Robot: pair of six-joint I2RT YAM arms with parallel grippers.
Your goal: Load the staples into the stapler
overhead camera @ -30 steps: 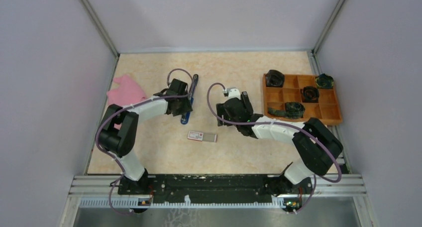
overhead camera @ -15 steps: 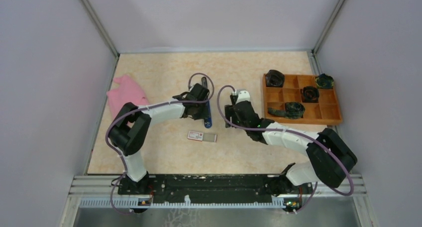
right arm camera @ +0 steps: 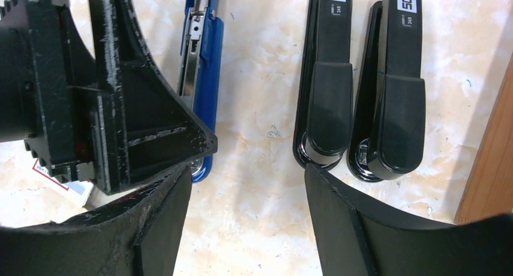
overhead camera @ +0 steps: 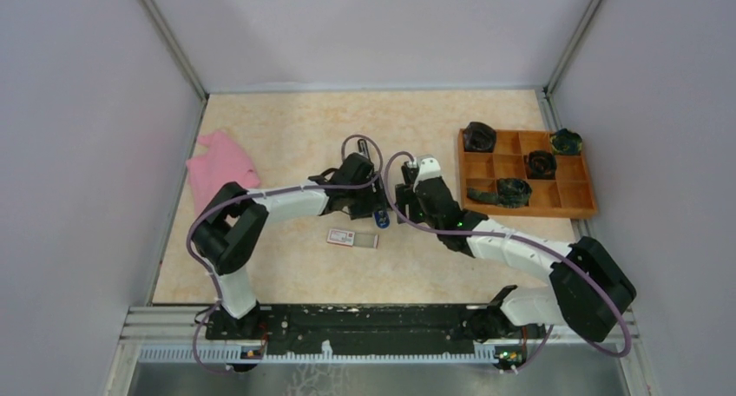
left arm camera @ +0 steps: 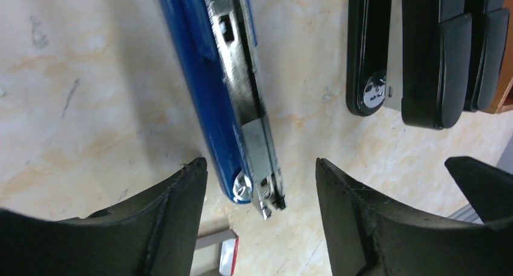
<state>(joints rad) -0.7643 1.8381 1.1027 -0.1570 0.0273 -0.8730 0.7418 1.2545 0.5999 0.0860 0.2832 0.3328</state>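
So the left arm is reaching from the near edge toward the middle of the worktop, elbow bent, wrist pointing down. The left gripper is hanging with its fingers spread well apart, straddling the near end of the blue stapler. That one is lying flipped open with its metal channel showing. One fingertip is sitting just beside the blue edge, but it isn't clamping anything.

The right arm is stretching in from the other side, so the two wrists are sitting almost side by side. The right gripper is gaping wide too, with nothing between its fingers but bare worktop. Two black staplers are lying side by side just past it.

The staples are lying flat in their box near the middle of the worktop, just on the near-edge side of both grippers, and nothing is touching them.
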